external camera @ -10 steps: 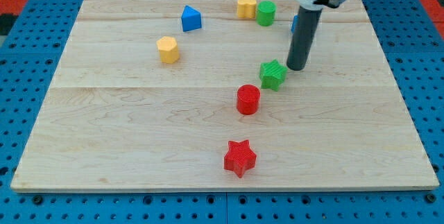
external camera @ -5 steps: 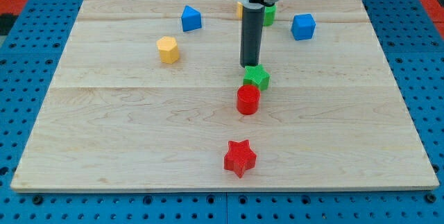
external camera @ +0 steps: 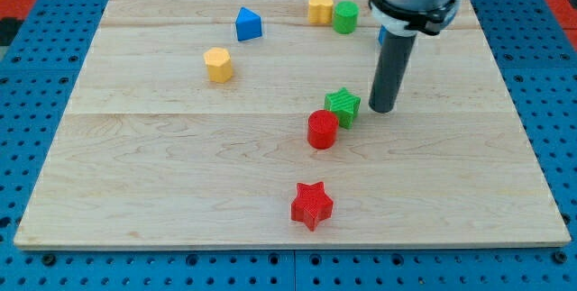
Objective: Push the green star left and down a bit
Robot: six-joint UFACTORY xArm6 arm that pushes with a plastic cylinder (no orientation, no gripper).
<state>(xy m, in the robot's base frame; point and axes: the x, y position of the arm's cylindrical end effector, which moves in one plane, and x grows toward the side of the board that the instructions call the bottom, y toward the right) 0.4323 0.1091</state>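
Note:
The green star [external camera: 343,106] lies near the middle of the wooden board [external camera: 162,174], touching the upper right side of the red cylinder [external camera: 323,130]. My tip [external camera: 383,109] rests on the board just to the right of the green star, a small gap apart from it. The dark rod rises from there toward the view's top.
A red star [external camera: 312,204] lies lower on the board. A blue block [external camera: 248,24] and a yellow block [external camera: 217,64] sit at upper left. A yellow block [external camera: 320,8] and a green cylinder [external camera: 345,17] stand at the top. The rod hides most of a blue cube [external camera: 382,31].
The green star slid left and slightly down until it touched the red cylinder. My tip went from its right to above it, then came back to its right side.

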